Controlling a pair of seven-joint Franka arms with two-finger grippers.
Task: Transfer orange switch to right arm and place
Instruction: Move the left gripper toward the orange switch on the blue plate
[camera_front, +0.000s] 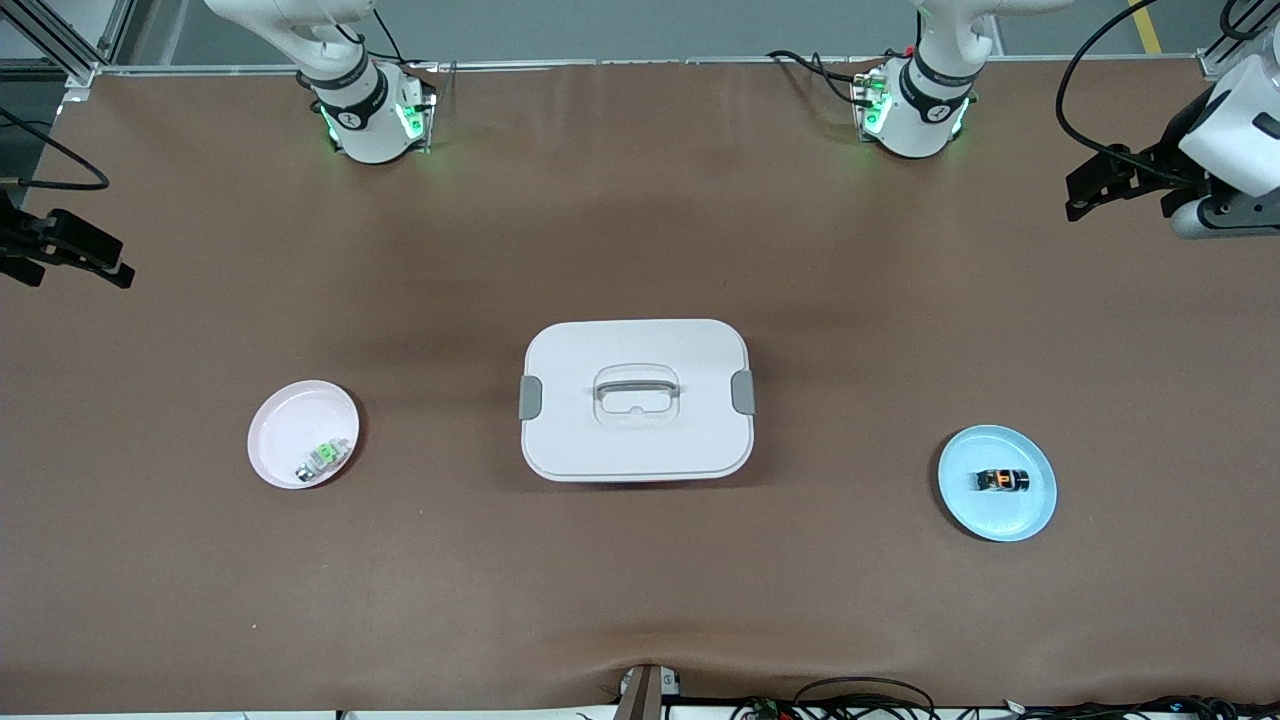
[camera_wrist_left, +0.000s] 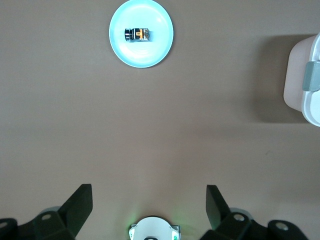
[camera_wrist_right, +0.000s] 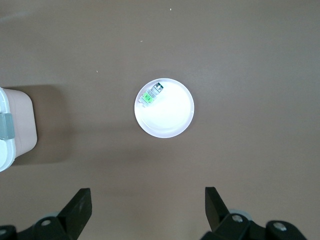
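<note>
The tiny black-and-orange switch (camera_front: 1002, 481) lies in the round pale-blue plate (camera_front: 1030, 515) toward the left arm's end. A green-and-clear part (camera_front: 322, 460) sits in the pink plate (camera_front: 285, 430). A lidded white box (camera_front: 637, 440) stands between. Left gripper (camera_wrist_left: 149, 207) and right gripper (camera_wrist_right: 148, 207) wait high over the table, fingers spread, holding nothing.

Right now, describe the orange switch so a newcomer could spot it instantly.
Start at the white lidded box mid-table, then look toward the left arm's end for the blue plate. The orange switch lies on it: black with an orange middle, unlike the green part on the pink plate.
</note>
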